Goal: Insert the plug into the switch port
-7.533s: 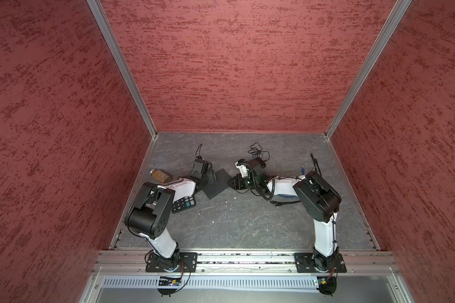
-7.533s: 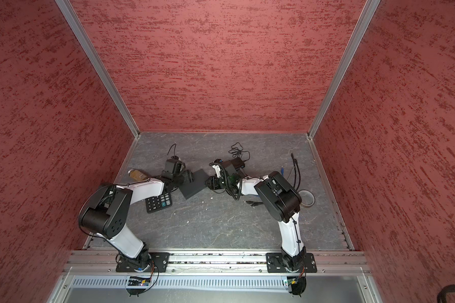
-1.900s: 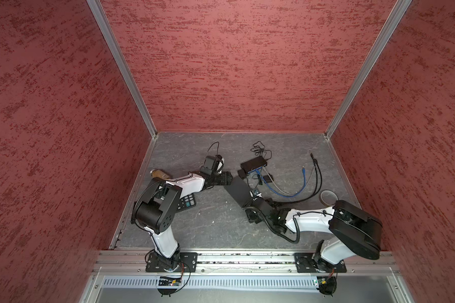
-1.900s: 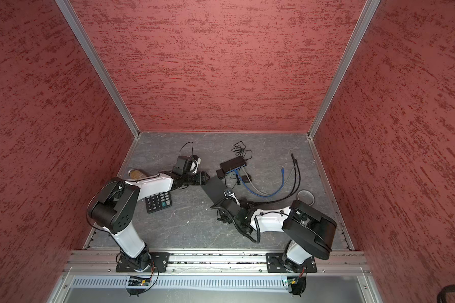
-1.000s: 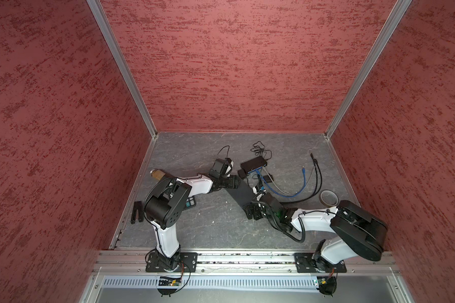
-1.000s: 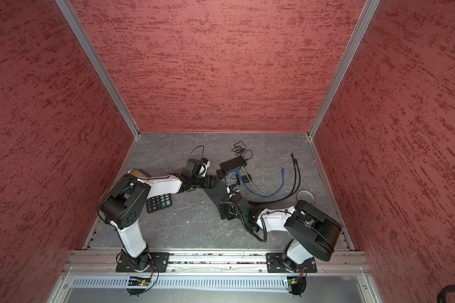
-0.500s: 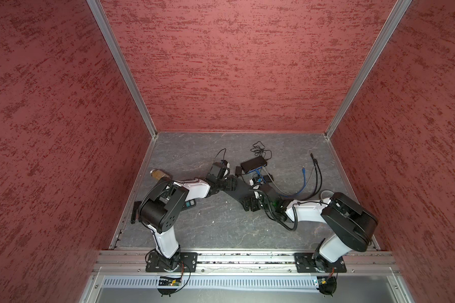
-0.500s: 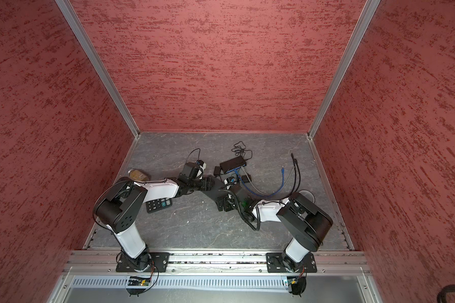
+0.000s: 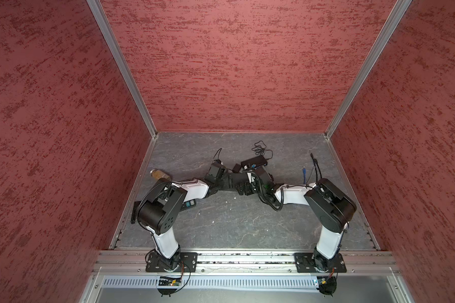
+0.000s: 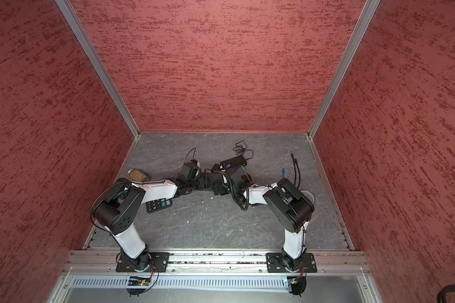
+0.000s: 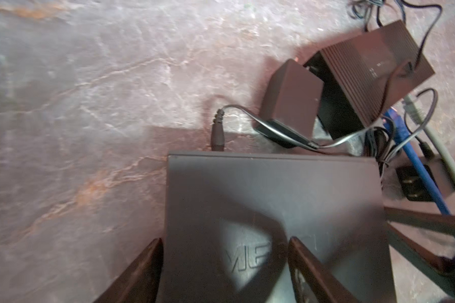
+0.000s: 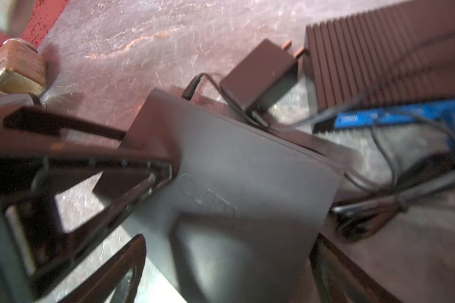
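The switch [image 11: 273, 210], a flat black box with an embossed logo, lies mid-table [image 9: 235, 178] [image 10: 212, 179] [image 12: 247, 170]. My left gripper [image 11: 225, 240] [image 9: 229, 181] is open; one fingertip sits beside the switch's side edge and the other over its top. My right gripper [image 12: 229, 237] [image 9: 245, 188] is open and straddles the opposite corner, with bare table showing beside one finger [image 12: 132, 262]. A black barrel plug [image 11: 217, 131] [image 12: 191, 89] meets the switch's rear edge; I cannot tell whether it is seated. Its thin cable runs to a black power adapter [image 11: 292, 99].
A ribbed black box [image 11: 373, 68] with a blue face [image 12: 378, 118] lies just behind the switch. A blue cable [image 11: 415, 162] and its loose end [image 9: 304, 170] are on the right. A gold-lidded jar [image 9: 159, 173], a calculator [image 10: 159, 204] and a tape roll [image 10: 309, 195] lie further out.
My right gripper was already at the switch and now hangs over it. The switch has shifted to the right and turned. The left gripper has moved to the right.
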Controlling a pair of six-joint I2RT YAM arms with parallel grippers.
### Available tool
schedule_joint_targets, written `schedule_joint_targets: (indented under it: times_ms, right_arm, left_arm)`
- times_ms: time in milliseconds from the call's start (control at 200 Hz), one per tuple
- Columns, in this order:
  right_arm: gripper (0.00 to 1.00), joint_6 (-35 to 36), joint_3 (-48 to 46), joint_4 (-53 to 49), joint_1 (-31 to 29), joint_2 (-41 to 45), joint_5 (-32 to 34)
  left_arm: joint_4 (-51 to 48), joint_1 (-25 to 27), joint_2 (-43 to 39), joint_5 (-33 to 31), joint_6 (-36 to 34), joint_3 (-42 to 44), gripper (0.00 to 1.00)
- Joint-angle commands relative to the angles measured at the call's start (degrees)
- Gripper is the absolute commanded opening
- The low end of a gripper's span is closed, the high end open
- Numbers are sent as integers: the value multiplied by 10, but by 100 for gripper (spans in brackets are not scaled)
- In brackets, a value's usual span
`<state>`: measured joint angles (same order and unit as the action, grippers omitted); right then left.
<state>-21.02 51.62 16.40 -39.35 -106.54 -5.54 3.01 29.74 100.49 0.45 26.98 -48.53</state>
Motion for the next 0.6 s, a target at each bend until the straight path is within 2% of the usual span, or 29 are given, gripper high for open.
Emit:
schedule_joint_targets:
  times_ms: [0, 205, 421, 596]
  right_arm:
    - [97, 25, 43, 63, -19, -8, -97]
    - [99, 48, 36, 39, -11, 16, -63]
    - [99, 84, 10, -14, -7, 88, -17]
    - [99, 95, -58, -14, -7, 169, 33]
  left_arm:
    - [-47, 15, 18, 65, 31, 19, 75]
    - [-42, 13, -1, 60, 27, 24, 75]
    - [-36, 10, -30, 60, 18, 28, 76]
    - [-40, 6, -50, 57, 7, 25, 76]
